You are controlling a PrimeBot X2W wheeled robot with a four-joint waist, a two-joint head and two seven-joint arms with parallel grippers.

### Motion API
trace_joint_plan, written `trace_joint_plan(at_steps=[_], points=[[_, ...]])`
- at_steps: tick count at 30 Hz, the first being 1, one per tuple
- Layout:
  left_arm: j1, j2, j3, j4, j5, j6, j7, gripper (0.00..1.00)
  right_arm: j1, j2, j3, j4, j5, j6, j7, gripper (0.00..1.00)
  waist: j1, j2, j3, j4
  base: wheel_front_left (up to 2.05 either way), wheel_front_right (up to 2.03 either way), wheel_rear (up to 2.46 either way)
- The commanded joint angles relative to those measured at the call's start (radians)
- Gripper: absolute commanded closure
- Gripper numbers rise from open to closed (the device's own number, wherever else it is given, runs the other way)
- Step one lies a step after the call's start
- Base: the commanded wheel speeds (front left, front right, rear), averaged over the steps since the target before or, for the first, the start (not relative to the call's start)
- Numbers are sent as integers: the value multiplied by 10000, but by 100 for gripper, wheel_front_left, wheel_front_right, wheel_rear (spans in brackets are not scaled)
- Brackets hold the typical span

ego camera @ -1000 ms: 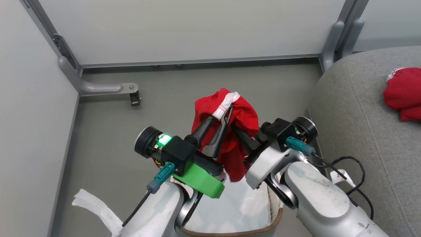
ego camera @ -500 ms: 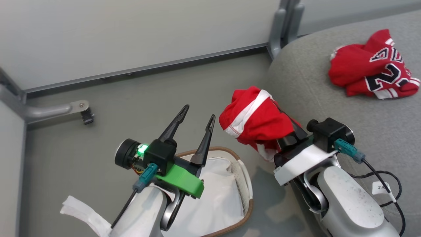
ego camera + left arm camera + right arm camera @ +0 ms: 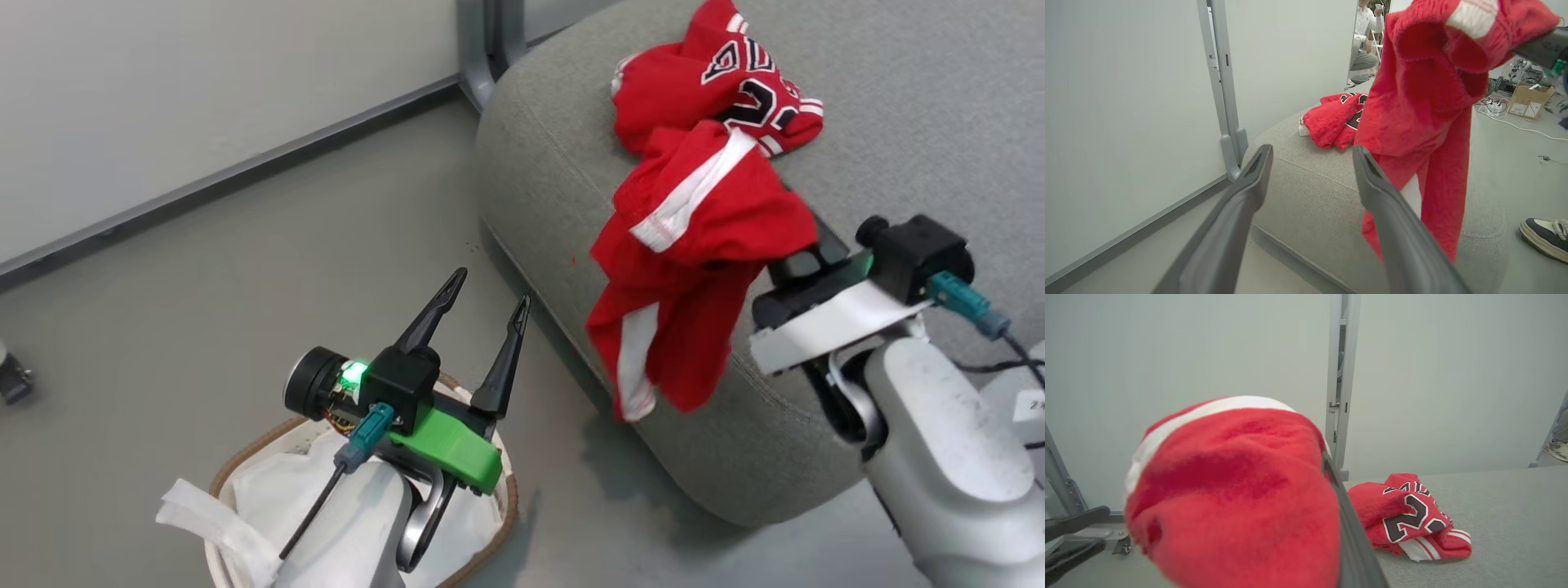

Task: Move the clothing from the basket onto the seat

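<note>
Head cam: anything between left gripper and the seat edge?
No, just bare grey floor separates the open left gripper from the seat; the head view shows it.

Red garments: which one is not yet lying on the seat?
The striped garment hanging from the right gripper; the numbered jersey already lies on the seat.

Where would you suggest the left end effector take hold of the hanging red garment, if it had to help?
Probably the red garment's dangling lower end, coming from the robot's left: it hangs free before the seat's edge, facing the open left end effector.
</note>
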Motion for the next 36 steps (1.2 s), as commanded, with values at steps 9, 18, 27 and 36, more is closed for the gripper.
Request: trace_joint_plan(at_steps=[9,18,27,36], points=[[-972,72,-207,646,434,-100,-9,0,-3422,-1402,-961,236,-380,-12,-22,100,0,-1,2304,-578,0,0,0],[-2020,68,-502,926,615,-158,-9,0,-6105,-2576,-1652,2176,-959,-14,-22,100,0,-1,3625,491,0,0,0],[-2338,61,-503,902,597,-87,-9,0,-6607,-2659,-2321,5312,-1658,-14,-22,100,0,-1,4385,1535,0,0,0],[-2049,59,-323,902,473,97,-9,0,-5110,-2103,-3192,6161,-1840,-14,-22,0,0,-1,4166,1834,0,0,0]])
